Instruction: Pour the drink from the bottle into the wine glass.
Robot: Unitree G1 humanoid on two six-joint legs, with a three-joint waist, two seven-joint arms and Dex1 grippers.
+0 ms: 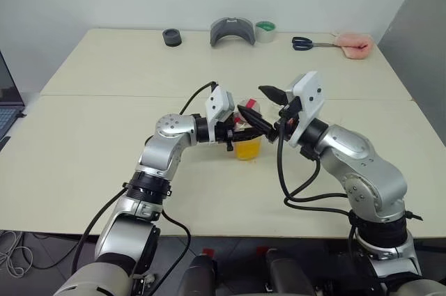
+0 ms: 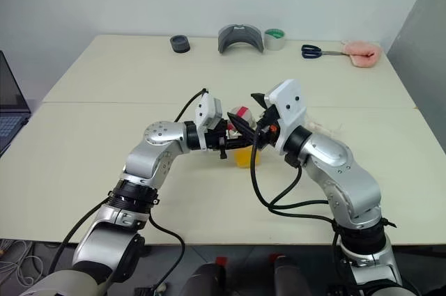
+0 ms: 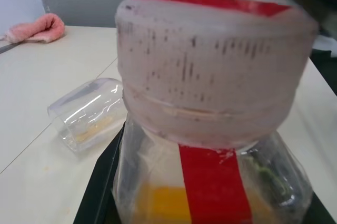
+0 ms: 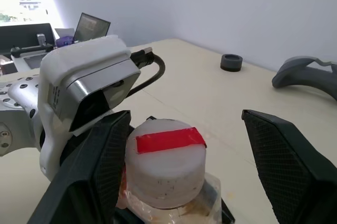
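Note:
The bottle [image 1: 247,139] stands upright over the middle of the table, with my left gripper [image 1: 244,125] shut on its body from the left. The orange-yellow drink [image 1: 247,150] fills its lower part. A red strip crosses its pale cap [image 4: 166,163]. My right gripper [image 4: 185,114] is open, with one finger on each side of the cap and the wider gap on one side. The wine glass [image 3: 87,113] lies on its side on the table beyond the bottle, with a little yellow in it.
Along the table's far edge sit a black round piece [image 1: 172,37], a grey curved object [image 1: 233,31], a tape roll [image 1: 265,31], scissors [image 1: 306,43] and a pink cloth [image 1: 354,45]. A laptop [image 1: 7,101] stands at the left.

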